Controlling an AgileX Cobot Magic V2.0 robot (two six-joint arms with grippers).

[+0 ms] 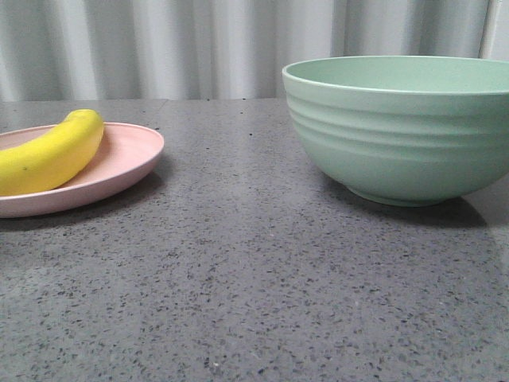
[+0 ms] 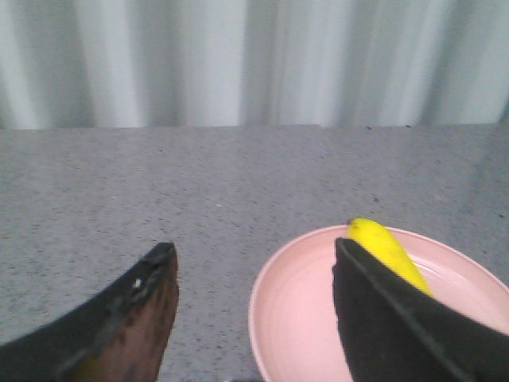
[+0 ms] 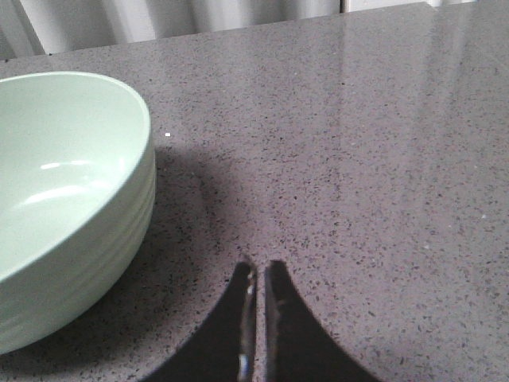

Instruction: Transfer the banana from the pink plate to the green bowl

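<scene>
The yellow banana (image 1: 52, 153) lies on the pale pink plate (image 1: 127, 155) at the left of the front view. The mint-green ridged bowl (image 1: 402, 131) stands at the right, empty as far as I see. In the left wrist view my left gripper (image 2: 253, 259) is open and empty, over the near rim of the plate (image 2: 298, 318), with the banana (image 2: 386, 251) partly hidden behind one finger. In the right wrist view my right gripper (image 3: 260, 269) is shut and empty above the table, beside the bowl (image 3: 67, 191). Neither gripper shows in the front view.
The grey speckled table (image 1: 254, 278) runs back to a pale pleated curtain (image 1: 199, 44). The plate and the bowl stand apart, with bare tabletop between them.
</scene>
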